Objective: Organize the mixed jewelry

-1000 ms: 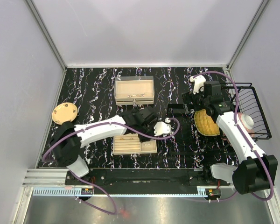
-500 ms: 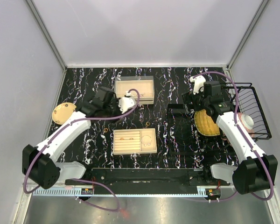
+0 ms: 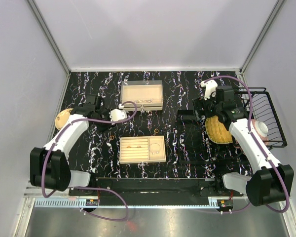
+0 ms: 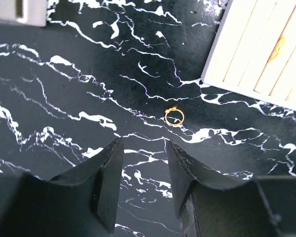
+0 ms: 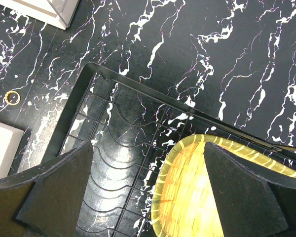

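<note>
**Left gripper** (image 4: 144, 145): fingers parted, nothing between them, hanging over the black marbled table (image 3: 187, 81). Only the left wrist view shows this. From above the fingers are lost under the arm.

**Gold ring** (image 4: 174, 117): lies flat on the table just beyond the left fingertips, between them and the corner of the slotted tray (image 4: 256, 54). It touches neither.

**Gold piece** (image 4: 276, 47): lies in one slot of that tray, as the left wrist view shows. The top view shows the whole tray near the middle of the table, with small gold-brown pieces in its left slots.

**Deep tray** (image 3: 142, 89): on the far side of the table, seen whole only from above. Thin strands (image 3: 144, 101) lie against its near wall.

**Right gripper** (image 5: 148, 148): fingers spread wide and holding nothing. It hangs over a flat black wire rack (image 5: 113, 128) and the rim of a yellow woven dish (image 5: 197, 187).

**Second ring** (image 5: 12, 97): on the table left of the rack, clear in the right wrist view. In the top view it is a mere speck just past the slotted tray's far edge.

**Round tan disc** (image 3: 63, 118): at the table's left, partly under the left arm, top view only.

**Black wire basket** (image 3: 266, 118): at the table's right edge, top view only.
</note>
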Available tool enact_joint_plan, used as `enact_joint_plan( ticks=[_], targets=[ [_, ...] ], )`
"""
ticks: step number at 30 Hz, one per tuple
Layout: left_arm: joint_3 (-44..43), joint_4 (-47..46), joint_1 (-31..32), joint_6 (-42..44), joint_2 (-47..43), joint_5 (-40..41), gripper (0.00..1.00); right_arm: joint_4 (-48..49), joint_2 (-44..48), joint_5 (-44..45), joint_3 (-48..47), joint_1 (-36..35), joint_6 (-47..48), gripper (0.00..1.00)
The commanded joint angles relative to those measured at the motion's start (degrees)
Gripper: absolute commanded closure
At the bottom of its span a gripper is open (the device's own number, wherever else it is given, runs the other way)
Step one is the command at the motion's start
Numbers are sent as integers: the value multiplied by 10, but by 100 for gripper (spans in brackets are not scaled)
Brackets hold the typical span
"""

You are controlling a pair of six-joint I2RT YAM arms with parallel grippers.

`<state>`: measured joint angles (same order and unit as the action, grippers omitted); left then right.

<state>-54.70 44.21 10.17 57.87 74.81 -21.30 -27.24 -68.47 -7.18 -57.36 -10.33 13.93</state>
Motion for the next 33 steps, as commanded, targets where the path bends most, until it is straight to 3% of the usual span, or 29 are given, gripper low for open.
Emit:
enact_joint_plan(
  ticks=[1, 20, 33],
  targets=[
    [-8, 4, -6, 129, 33, -42, 56, 11, 17, -19, -6, 2, 2, 0],
    [26, -52, -8, 238, 88, -37, 54, 3, 3, -35, -6, 2, 1, 0],
    [-6, -25, -7, 302, 128, -19, 55, 3, -19, -6, -2, 2, 21, 0]
  ],
)
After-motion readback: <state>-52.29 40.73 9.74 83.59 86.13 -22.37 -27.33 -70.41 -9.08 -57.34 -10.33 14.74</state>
